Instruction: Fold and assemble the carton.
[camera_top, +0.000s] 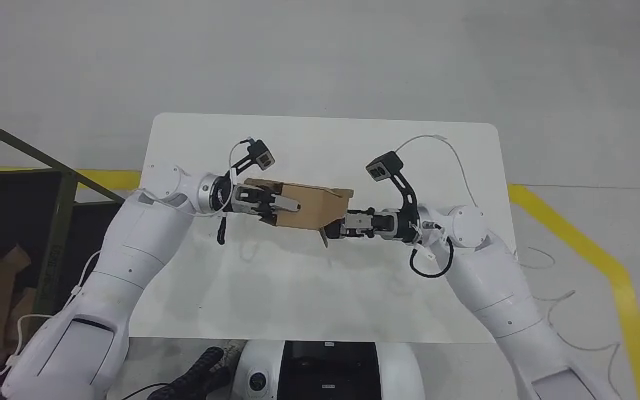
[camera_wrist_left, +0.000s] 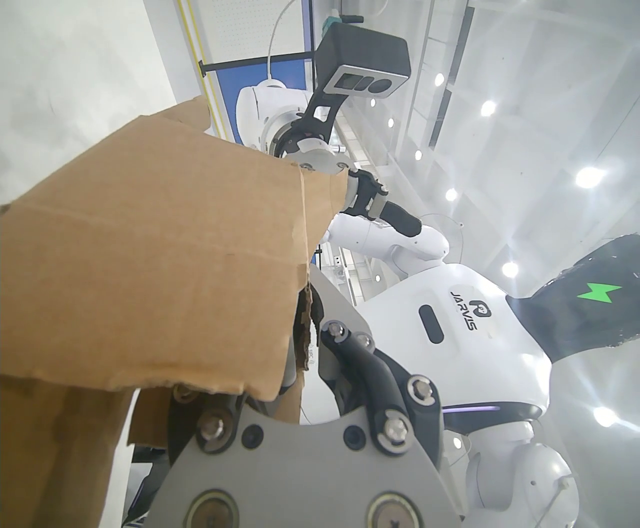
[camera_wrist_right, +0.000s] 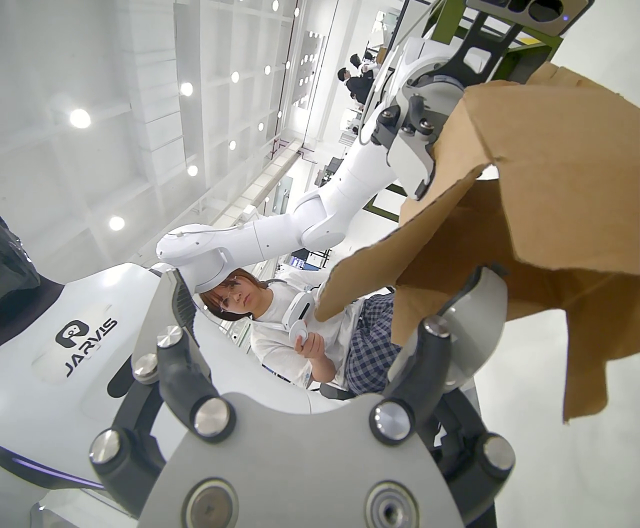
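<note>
The left gripper (camera_top: 278, 204) fingers pinch the carton (camera_top: 315, 208), steadying it over the worktop (camera_top: 220, 290); at the carton's other end the right gripper (camera_top: 336, 226) fingers stand wide, likely for folding.

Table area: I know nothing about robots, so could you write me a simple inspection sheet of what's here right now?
surface: white table, no marks seen.
job's things: brown carton, partly folded, held up between the two arms.
clutter: nothing seen.
tools: left tool shut on the carton; right tool open, one finger against a carton flap.
cables: white cable looping off the right arm; black cable hanging by the left wrist.
surroundings: yellow floor line; dark frame beside the table.
</note>
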